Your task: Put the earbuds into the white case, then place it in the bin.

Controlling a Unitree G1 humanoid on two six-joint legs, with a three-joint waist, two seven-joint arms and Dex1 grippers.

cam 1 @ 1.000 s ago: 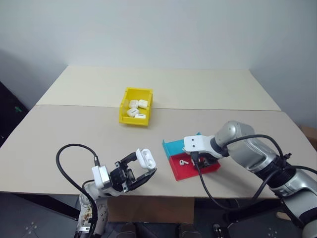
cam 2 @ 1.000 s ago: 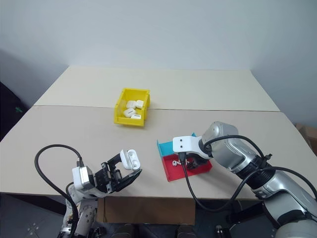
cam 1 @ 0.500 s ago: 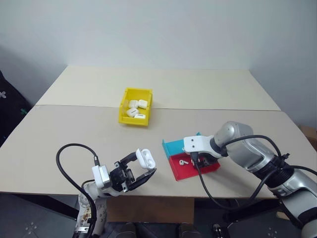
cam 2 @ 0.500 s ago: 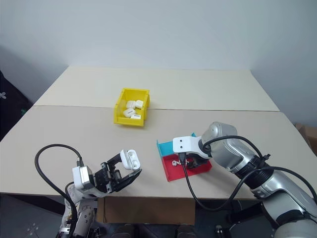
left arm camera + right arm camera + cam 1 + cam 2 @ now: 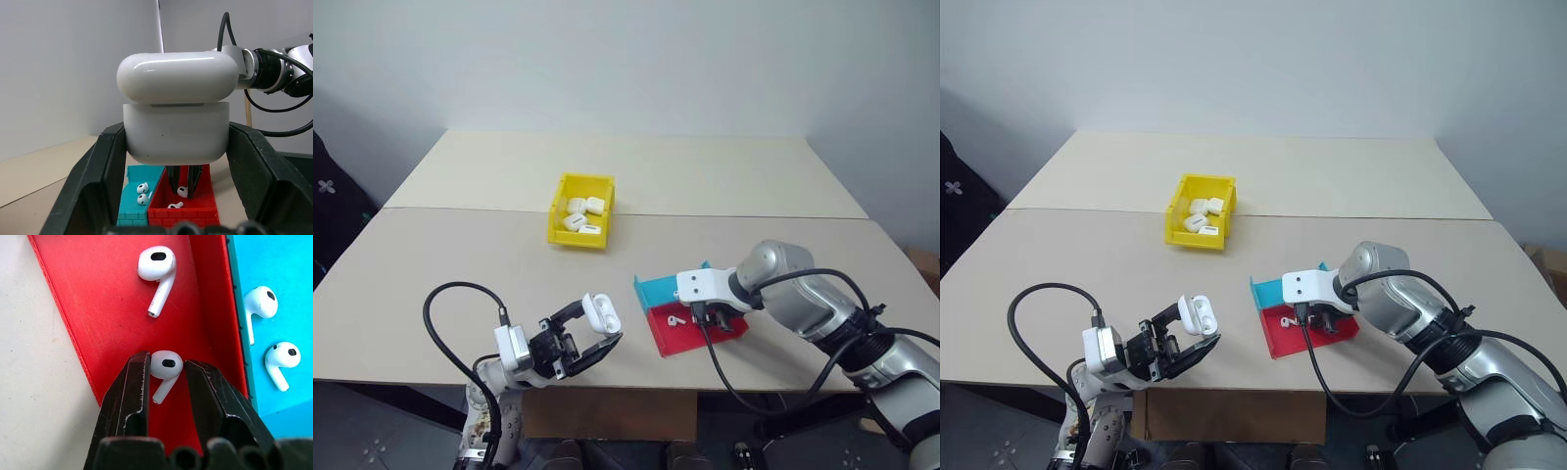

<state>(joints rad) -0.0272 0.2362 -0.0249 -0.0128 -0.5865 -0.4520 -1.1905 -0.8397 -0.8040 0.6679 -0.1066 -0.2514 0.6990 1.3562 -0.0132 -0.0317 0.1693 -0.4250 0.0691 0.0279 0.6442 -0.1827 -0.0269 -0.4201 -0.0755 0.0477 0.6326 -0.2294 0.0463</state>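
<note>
I saw the table (image 5: 509,255) evenly lit by soft, diffuse light, with only faint shadows beside the bin (image 5: 580,223). No harsh glare showed on the table. In the left wrist view the white case (image 5: 177,105) carried a bright streak along its lid, and the trays behind the white case looked slightly soft. The wall behind the table was dull grey.

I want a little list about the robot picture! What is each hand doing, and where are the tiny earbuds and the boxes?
left gripper: shut on the white case, held up above the table
right gripper: jaws either side of one earbud in the red tray
red tray: another earbud lies loose
blue tray: two earbuds
bin: yellow, holds several white cases
</note>
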